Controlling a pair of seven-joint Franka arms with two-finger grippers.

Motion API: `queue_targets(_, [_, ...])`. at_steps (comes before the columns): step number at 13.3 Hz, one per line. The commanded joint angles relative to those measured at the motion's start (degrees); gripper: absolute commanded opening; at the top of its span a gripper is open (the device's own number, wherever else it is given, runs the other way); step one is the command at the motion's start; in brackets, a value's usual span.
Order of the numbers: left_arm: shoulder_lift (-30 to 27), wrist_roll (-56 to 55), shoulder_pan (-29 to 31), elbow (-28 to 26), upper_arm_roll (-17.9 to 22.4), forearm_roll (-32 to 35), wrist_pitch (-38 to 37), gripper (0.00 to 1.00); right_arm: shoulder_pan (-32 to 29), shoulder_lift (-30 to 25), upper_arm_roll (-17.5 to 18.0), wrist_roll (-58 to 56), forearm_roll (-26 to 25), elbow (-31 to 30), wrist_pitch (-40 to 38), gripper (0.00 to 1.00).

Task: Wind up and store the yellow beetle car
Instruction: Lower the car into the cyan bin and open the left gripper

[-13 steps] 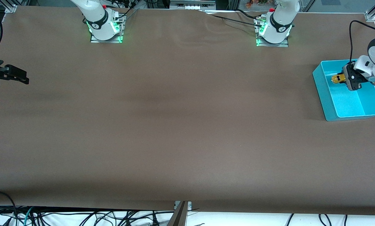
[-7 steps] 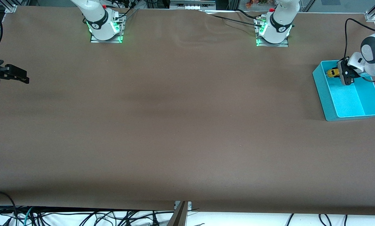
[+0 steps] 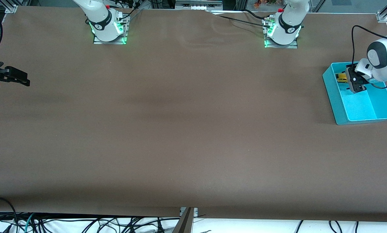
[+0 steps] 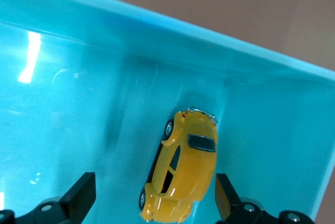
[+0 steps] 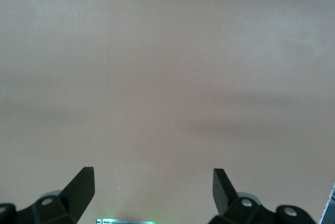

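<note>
Risk: yellow beetle car point(image 4: 182, 167) lies in the cyan bin point(image 3: 334, 94) at its corner nearest the arm bases; wound spring could drive it against the wall. Left gripper point(image 4: 152, 198) over that corner, jaws wide open, holding nothing. Right gripper point(image 3: 17, 77) waits at right arm's table end, open, empty

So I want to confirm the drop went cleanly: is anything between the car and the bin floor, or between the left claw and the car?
Nothing visible. The car lies in the bin, with the open left claw over it, apart.
</note>
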Motion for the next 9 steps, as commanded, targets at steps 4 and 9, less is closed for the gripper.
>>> queue_targets(4, [-5.5,-3.82,-4.75,6.83,-0.62,-3.45,-11.5,1.0,0.21,-0.28,-0.26,0.2,0.7,0.19,-0.71,1.0])
queue_targets(9, [-8.92,-9.77,-12.49,16.52,-0.62,-10.16,-18.31,1.0,0.21,-0.28,-0.26,0.29,0.79,0.19,-0.71,1.0])
